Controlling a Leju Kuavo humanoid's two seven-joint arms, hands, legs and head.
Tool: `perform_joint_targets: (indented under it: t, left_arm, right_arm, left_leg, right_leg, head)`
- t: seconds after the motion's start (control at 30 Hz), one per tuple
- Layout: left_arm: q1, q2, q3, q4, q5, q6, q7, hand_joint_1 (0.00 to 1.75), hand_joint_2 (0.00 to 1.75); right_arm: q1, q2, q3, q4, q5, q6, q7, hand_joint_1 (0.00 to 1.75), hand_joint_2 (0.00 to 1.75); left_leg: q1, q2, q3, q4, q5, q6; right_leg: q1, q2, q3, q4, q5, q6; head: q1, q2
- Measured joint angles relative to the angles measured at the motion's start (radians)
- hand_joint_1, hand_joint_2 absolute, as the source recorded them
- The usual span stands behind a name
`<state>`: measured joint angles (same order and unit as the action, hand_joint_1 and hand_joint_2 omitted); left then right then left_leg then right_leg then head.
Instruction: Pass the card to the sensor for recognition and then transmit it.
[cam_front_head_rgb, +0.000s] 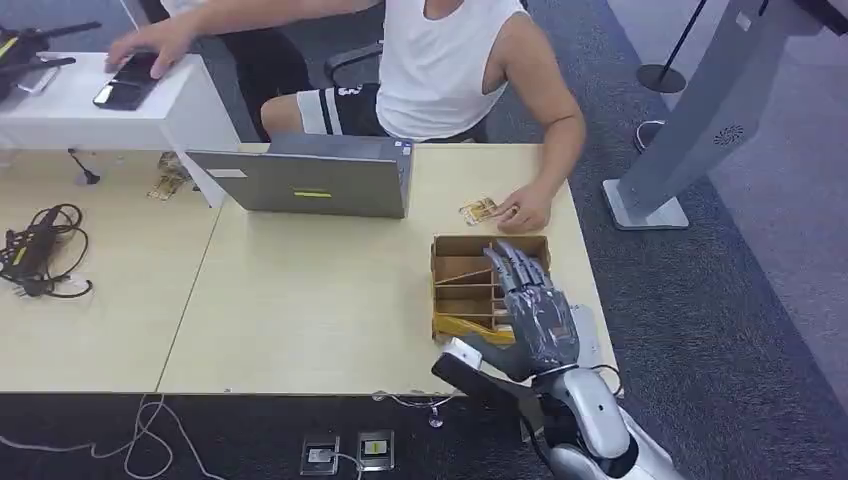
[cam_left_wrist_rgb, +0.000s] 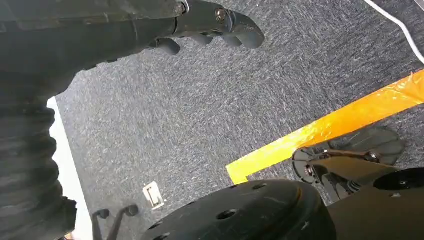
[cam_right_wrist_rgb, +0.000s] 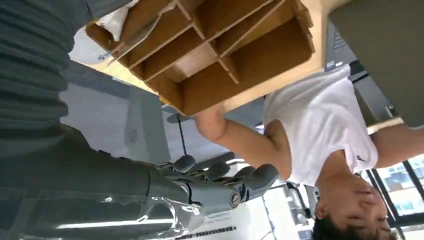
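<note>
A small yellowish card (cam_front_head_rgb: 478, 210) lies flat on the table beyond the box, and a person's hand (cam_front_head_rgb: 527, 212) rests on its right edge. A brown cardboard box (cam_front_head_rgb: 462, 268) with several compartments stands near the table's right front; yellow tape runs along its near side. My right hand (cam_front_head_rgb: 532, 305) hovers over the box's right side, fingers stretched out and apart, holding nothing. The right wrist view shows those bare fingers (cam_right_wrist_rgb: 227, 180) beside the box (cam_right_wrist_rgb: 220, 55). My left hand (cam_left_wrist_rgb: 215, 25) hangs over the carpet, fingers loosely bent and holding nothing.
A grey laptop (cam_front_head_rgb: 310, 182) stands behind the box to the left. The seated person reaches the other hand to a phone (cam_front_head_rgb: 128, 82) on a white side table. Black cables (cam_front_head_rgb: 40, 252) lie far left. A grey kiosk stand (cam_front_head_rgb: 700, 120) is on the carpet at right.
</note>
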<state>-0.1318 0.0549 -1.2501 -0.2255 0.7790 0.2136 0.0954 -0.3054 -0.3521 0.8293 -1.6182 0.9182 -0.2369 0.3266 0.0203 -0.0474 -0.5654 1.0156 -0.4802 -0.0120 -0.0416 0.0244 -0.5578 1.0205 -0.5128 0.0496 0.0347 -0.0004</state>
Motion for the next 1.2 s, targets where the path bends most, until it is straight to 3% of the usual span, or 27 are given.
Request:
perform_joint_targets:
  t: [0.2,0.5,1.2]
  left_arm:
    - [0.000,-0.001,0.000,0.000,0.000,0.000,0.000,0.00,1.75]
    - [0.000,-0.002,0.000,0.000,0.000,0.000,0.000,0.00,1.75]
    - [0.000,-0.003,-0.001,0.000,-0.001,0.000,0.001,0.00,1.75]
  right_arm:
    - [0.033,0.002,-0.040,0.029,0.039,0.003,0.016,0.00,1.75]
    - [0.051,0.006,-0.090,0.100,0.001,0.001,0.000,0.00,1.75]
    - [0.041,0.044,-0.118,0.216,0.025,0.002,-0.030,0.00,1.75]
  left_leg:
    - [0.000,0.000,0.000,0.000,0.000,0.000]
    - [0.000,0.000,0.000,0.000,0.000,0.000]
    - [0.000,0.000,0.000,0.000,0.000,0.000]
  right_leg:
    - [0.000,0.000,0.000,0.000,0.000,0.000]
    - [0.000,0.000,0.000,0.000,0.000,0.000]
    - [0.000,0.000,0.000,0.000,0.000,0.000]
  head:
    - [0.000,0.000]
    - [0.000,0.000]
    - [0.000,0.000]
